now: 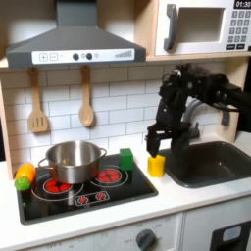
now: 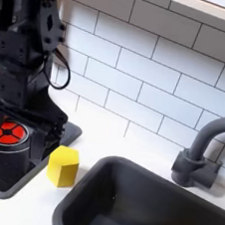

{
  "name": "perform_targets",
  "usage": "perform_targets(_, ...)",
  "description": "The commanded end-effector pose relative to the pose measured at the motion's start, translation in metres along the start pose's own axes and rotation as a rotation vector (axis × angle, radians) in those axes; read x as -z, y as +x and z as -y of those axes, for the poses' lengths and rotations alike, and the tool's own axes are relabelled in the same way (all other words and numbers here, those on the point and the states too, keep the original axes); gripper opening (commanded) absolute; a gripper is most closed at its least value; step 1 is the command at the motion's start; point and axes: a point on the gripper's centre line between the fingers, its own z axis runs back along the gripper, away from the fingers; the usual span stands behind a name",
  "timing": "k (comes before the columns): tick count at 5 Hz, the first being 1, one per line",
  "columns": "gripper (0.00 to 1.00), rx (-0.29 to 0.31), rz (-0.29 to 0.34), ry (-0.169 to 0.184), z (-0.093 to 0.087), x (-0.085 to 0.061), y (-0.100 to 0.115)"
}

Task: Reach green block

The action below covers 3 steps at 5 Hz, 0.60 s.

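Note:
The green block (image 1: pixel 126 157) stands upright on the right back corner of the black stove top (image 1: pixel 83 196), beside the steel pot (image 1: pixel 74 162). My gripper (image 1: pixel 157 143) points down a little to the block's right in the first exterior view, just above the yellow block (image 1: pixel 156 165). In the second exterior view the gripper (image 2: pixel 24 111) hangs low over the stove's right edge, left of the yellow block (image 2: pixel 63 166). Its dark fingers merge with the arm, so I cannot tell how far apart they stand. Nothing shows between them.
A green and orange toy vegetable (image 1: pixel 23 176) lies at the stove's left edge. The dark sink (image 1: pixel 211 162) and its grey faucet (image 2: pixel 205 152) sit to the right. Wooden utensils (image 1: pixel 86 103) hang on the tiled wall, under a range hood (image 1: pixel 74 44).

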Motion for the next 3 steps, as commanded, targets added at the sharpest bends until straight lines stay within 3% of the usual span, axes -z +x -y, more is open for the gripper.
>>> perform_targets(1, 1.0, 0.019, 0.013, 0.006, -0.009, 0.006, 0.019)
perform_targets(3, 1.0, 0.027, 0.032, 0.008, -0.015, 0.01, 0.036)
